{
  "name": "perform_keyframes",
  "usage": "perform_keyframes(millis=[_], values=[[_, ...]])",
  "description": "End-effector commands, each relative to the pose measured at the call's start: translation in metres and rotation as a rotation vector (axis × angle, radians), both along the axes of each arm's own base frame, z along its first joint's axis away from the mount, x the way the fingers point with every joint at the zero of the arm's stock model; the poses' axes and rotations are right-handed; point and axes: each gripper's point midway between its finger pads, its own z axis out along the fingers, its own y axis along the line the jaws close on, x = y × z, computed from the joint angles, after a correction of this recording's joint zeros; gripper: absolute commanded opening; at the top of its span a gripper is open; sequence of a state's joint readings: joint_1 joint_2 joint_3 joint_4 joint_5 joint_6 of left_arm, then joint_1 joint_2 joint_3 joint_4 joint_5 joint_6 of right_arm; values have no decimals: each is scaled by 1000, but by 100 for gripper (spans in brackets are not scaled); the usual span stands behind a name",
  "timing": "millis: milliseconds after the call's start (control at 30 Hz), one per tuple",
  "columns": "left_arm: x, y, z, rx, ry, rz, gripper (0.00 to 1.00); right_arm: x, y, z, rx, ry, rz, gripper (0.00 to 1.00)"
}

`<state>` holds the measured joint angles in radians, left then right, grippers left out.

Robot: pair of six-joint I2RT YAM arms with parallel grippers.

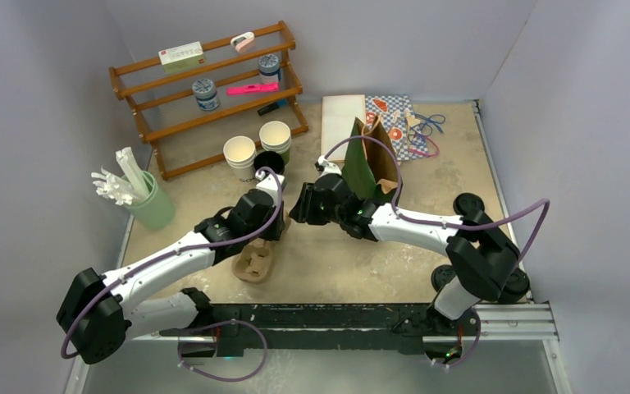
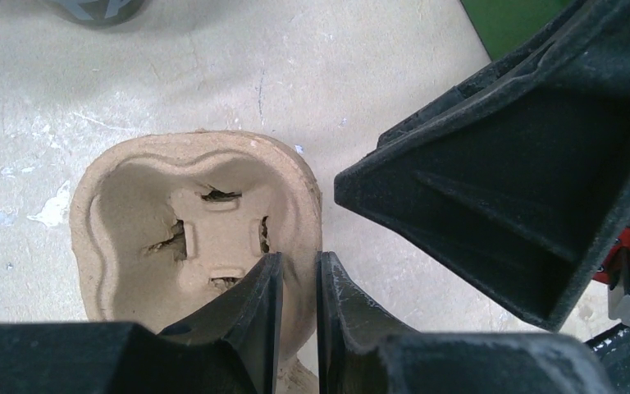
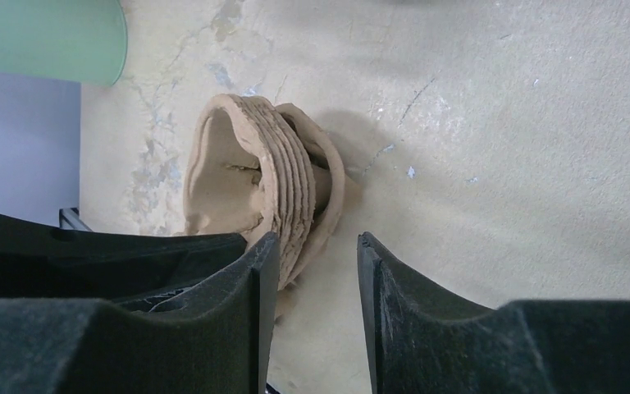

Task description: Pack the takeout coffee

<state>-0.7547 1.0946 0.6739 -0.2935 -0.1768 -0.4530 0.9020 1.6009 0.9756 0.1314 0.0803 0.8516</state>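
The takeout coffee is out of view. A stack of brown pulp cup carriers [image 1: 254,263] lies on the table between the arms. My left gripper [image 2: 299,267] is shut on the right rim of the top carrier [image 2: 205,213], with the pulp wall pinched between its jaws. In the top view that gripper [image 1: 267,228] sits just above the stack. My right gripper [image 3: 318,240] is open with the stack's edge and bare table showing between its jaws. Its left finger stands against the edge of the carrier stack [image 3: 283,189]. From above, the right gripper [image 1: 299,209] faces the left one closely.
A brown paper bag with a green side [image 1: 373,160] stands behind the right gripper. Two lidless cups [image 1: 239,154] [image 1: 275,135] and a black cup [image 1: 268,162] stand behind the left gripper. A green holder of white sticks [image 1: 152,205] is at left, a wooden shelf [image 1: 205,90] at the back.
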Motion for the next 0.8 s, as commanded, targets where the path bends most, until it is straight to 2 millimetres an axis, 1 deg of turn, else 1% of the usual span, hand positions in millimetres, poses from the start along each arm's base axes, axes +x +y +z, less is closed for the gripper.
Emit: perform_keyframes(millis=[0, 200, 533, 767], values=[[7, -9, 17, -65, -52, -10, 4, 5, 11, 23, 61, -44, 29, 42], [6, -9, 17, -65, -49, -10, 3, 5, 12, 14, 44, -27, 32, 40], [6, -10, 21, -76, -55, -13, 3, 1, 21, 4, 44, 7, 70, 36], [4, -10, 19, -76, -51, -19, 2, 1, 21, 7, 53, -1, 70, 35]])
